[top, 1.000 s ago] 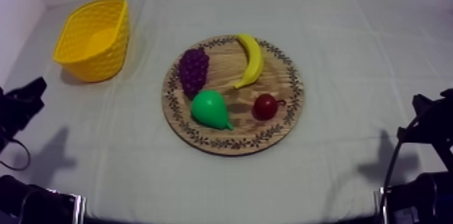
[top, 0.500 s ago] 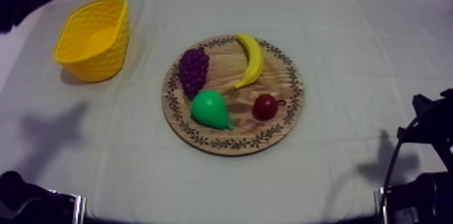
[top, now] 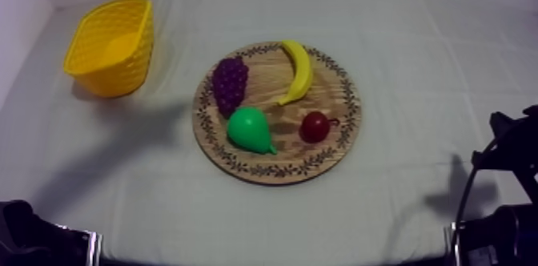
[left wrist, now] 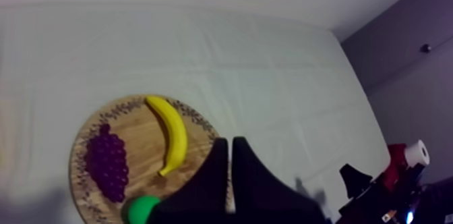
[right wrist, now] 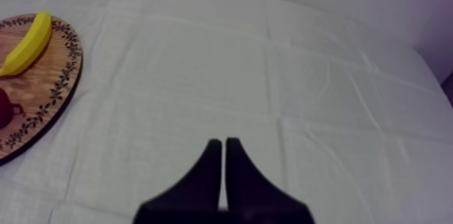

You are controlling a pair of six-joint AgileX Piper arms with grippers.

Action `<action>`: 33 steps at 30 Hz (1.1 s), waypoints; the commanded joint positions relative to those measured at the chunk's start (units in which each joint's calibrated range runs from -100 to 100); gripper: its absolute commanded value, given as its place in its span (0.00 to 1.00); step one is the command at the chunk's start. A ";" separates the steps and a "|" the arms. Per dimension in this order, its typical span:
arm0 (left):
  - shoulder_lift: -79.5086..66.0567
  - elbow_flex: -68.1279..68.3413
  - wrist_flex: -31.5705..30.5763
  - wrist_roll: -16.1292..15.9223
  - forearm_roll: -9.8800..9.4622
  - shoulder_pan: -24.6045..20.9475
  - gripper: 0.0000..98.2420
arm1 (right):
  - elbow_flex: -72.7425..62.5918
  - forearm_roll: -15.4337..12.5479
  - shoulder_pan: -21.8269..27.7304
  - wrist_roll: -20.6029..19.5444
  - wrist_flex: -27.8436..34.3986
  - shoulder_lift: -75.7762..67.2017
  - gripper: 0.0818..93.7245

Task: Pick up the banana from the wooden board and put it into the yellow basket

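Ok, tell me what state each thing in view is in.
banana: lying on the wooden board, ungripped.
wooden board: flat on the cloth, holding four fruit.
grapes: lying on the board.
pear: on its side on the board.
small red fruit: resting on the board.
yellow basket: upright, empty.
left gripper: shut on nothing.
right gripper: shut on nothing, over the cloth.

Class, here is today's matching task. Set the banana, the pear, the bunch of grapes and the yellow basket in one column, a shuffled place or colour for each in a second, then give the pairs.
Column one
1. banana
2. pear
3. bunch of grapes
4. yellow basket

Column two
A. green, beside the small red fruit
B. on the cloth, off the board
C. purple, on the board's side nearest the yellow basket
D. yellow, lying by the board's far rim

Pairs: 1-D, 2-A, 3-C, 4-B
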 commanded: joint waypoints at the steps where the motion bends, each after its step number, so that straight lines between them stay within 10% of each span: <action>1: 4.15 -0.91 0.00 0.57 0.25 1.04 0.01 | -0.03 0.01 0.00 0.04 0.07 -0.02 0.00; 11: 14.49 -2.44 -2.08 1.69 1.43 2.99 0.02 | -0.03 0.01 0.00 0.04 0.07 -0.02 0.00; 25: 21.90 7.27 -12.15 -3.85 8.84 2.44 0.04 | -0.03 0.01 0.00 0.04 0.07 -0.02 0.00; 33: 23.61 7.87 -11.84 -1.00 8.88 3.45 0.24 | -0.03 0.01 0.00 0.04 0.07 -0.02 0.00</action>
